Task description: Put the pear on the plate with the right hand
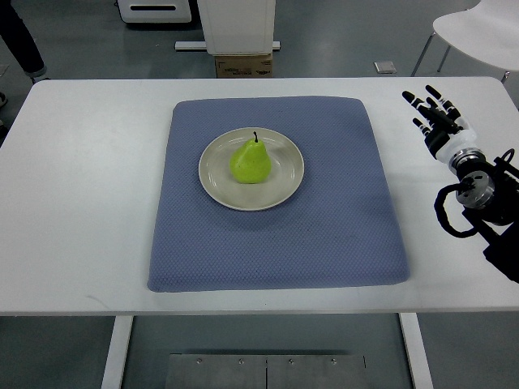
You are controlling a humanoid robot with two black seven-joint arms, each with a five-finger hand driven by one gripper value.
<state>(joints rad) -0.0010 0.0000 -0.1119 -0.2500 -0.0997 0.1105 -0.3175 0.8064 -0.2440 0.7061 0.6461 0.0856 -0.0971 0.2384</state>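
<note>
A green pear [250, 161] with a dark stem lies in the middle of a round cream plate [284, 188]. The plate sits on a blue cushioned mat [324, 235] in the table's centre. My right hand [432, 111] hovers over the white table near its far right corner, well away from the plate. Its black-tipped fingers [411, 99] are spread and hold nothing. The right arm enters from the picture's right edge. No left arm shows.
The white table [81, 203] extends around the mat on all sides. A white chair [478, 36] stands beyond the far right corner. A cardboard box [243, 65] and a white cabinet sit behind the table. A person's leg shows at the top left.
</note>
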